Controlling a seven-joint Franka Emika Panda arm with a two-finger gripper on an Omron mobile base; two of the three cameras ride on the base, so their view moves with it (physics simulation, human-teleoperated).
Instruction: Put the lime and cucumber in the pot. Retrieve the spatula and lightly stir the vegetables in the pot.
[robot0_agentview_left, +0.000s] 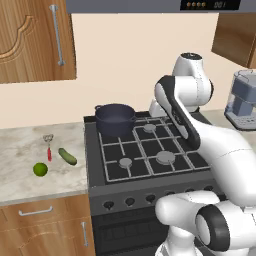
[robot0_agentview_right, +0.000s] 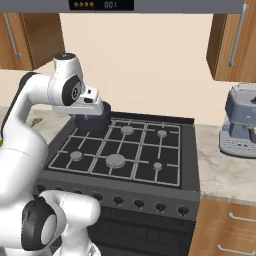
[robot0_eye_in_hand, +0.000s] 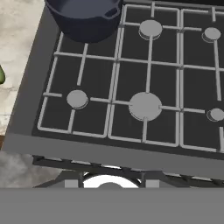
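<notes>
Above the stove (robot0_agentview_left: 145, 150), high over the grates, the arm's gripper (robot0_agentview_right: 102, 109) is hanging near the pot (robot0_agentview_left: 115, 119); its finger tips are not showing clearly enough for me to tell how far apart the jaws are standing, and nothing is showing between them, so I am judging it empty without being sure. Just beneath and beside it, the pot is sitting on the back left burner, with nothing showing inside from where I am standing. Further out on the marble counter (robot0_agentview_left: 30, 145) to the left, the lime (robot0_agentview_left: 40, 169) is lying nearest the front edge, the cucumber (robot0_agentview_left: 67, 156) is lying just beside it at a slant, and the spatula (robot0_agentview_left: 49, 147) is resting close by, red handle toward the front. Nothing is yet in the pot, I reckon. Looking ahead, the round lime is likely to roll if nudged off centre, possibly off the counter edge; the cucumber and spatula are lying so near each other that reaching for one could knock the other; and a low swing could bump the pot off its burner. Small glowing characters are showing on the hood panel (robot0_agentview_left: 210, 4), too small to read, and I am seeing no brand on the coffee machine (robot0_agentview_right: 240, 120).
</notes>
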